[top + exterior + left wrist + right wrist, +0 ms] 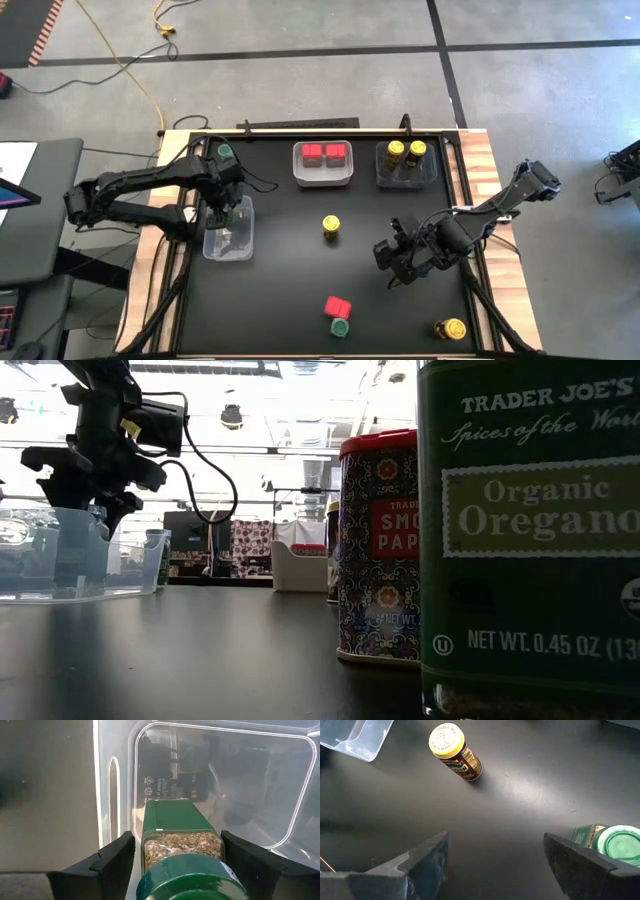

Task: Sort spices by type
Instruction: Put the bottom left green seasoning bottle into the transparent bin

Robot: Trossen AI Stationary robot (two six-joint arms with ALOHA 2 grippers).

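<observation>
Two clear trays and a white one stand on the black table (300,260). The far middle tray (322,178) holds two red boxes (323,153) side by side. The far right tray (407,176) holds two yellow-lidded jars (406,152), also side by side. The left tray (229,228) is partly covered by the left arm.

The left gripper (176,862) hangs over the left tray, its fingers (111,857) closed on a green-lidded jar (182,850); the wrist view shows the jar pinned between them, with the clear tray floor beyond it. A second green-lidded jar (226,153) stands at the far left of the table, just beyond that arm.

Loose on the table are four more containers. One yellow-lidded jar (331,226) stands alone in the middle. A red box (338,306) and a green-lidded jar (340,326) stand close together at the near edge, the jar the nearer of the two. Another yellow-lidded jar (451,328) stands at the near right corner.

That makes three red boxes, four yellow-lidded jars and three green-lidded jars in sight.

The right gripper (393,259) is over bare table on the right, between the middle jar and the near right one. Its fingers (422,857) stand wide apart and hold nothing.
</observation>
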